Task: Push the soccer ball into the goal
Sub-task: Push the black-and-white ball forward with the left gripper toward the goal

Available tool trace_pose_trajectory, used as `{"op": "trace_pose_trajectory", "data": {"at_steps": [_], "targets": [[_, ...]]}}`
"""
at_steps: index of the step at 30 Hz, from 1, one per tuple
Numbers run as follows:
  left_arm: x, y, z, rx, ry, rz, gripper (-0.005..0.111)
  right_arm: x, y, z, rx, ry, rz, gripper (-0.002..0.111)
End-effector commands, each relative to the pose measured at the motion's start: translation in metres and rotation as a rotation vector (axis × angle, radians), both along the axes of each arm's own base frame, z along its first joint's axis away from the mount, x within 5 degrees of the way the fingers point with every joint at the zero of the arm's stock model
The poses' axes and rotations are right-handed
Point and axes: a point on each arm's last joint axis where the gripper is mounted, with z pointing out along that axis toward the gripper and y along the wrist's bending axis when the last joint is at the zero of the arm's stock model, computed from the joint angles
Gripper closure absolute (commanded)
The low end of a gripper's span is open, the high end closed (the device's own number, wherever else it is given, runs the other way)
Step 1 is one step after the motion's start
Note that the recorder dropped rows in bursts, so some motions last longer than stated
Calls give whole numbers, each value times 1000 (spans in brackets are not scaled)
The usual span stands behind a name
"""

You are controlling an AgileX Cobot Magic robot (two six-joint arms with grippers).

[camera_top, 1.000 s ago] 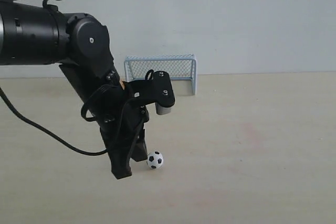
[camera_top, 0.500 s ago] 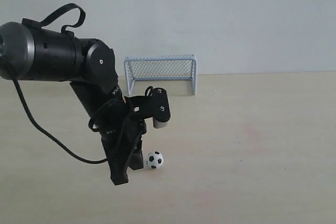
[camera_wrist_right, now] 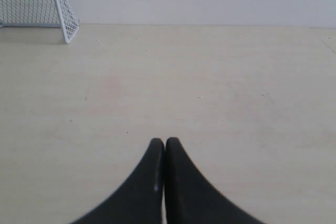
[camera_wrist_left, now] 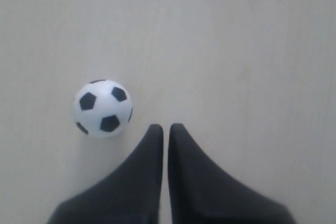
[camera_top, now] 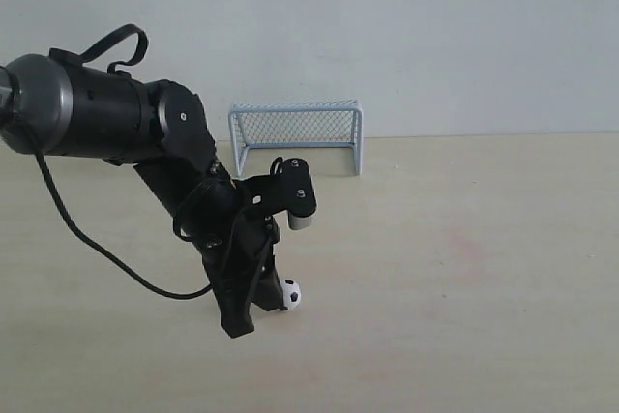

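The left gripper (camera_wrist_left: 164,127), jaws pressed together, has moved right up beside the soccer ball (camera_top: 290,294) low in the middle of the frame, maybe touching it, ready to push toward the goal (camera_top: 295,128) above.

The table (camera_top: 464,268) is a broad, pale cream top with a faint grain, smooth and matte, and it shows a dim pinkish smudge (camera_top: 466,244) to the right of its middle. Toward the near side, left of centre, the soccer ball (camera_top: 289,294) sits directly on the surface, white with black patches, with a soft shadow under it. Well apart from it, at the far edge of the tabletop, the goal (camera_top: 296,132) stands upright on its pale blue frame, its netted mouth open toward the near side.
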Motion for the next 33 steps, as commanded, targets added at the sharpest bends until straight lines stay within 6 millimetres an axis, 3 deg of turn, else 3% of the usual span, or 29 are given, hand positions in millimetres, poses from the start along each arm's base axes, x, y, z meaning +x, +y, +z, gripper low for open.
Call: {"op": "trace_pose_trajectory", "data": {"at_steps": [1, 16, 21, 23, 25, 28, 33], "targets": [[2, -2, -8, -6, 25, 1, 102, 0, 0, 1, -5, -18, -3, 108], [-1, -7, -25, -47, 101, -29, 102, 0, 0, 1, -5, -18, -3, 108], [10, -8, -24, -57, -13, 15, 102, 0, 0, 1, -5, -18, -3, 108], [25, -8, -21, -69, -162, 71, 102, 0, 0, 1, -5, -18, -3, 108], [43, -6, -14, -104, -339, 204, 102, 0, 0, 1, -5, -18, -3, 108], [55, -3, 7, -195, -471, 393, 102, 0, 0, 1, -5, -18, -3, 108], [46, -1, 52, -236, -543, 366, 102, 0, 0, 1, -5, -18, -3, 108]]}}
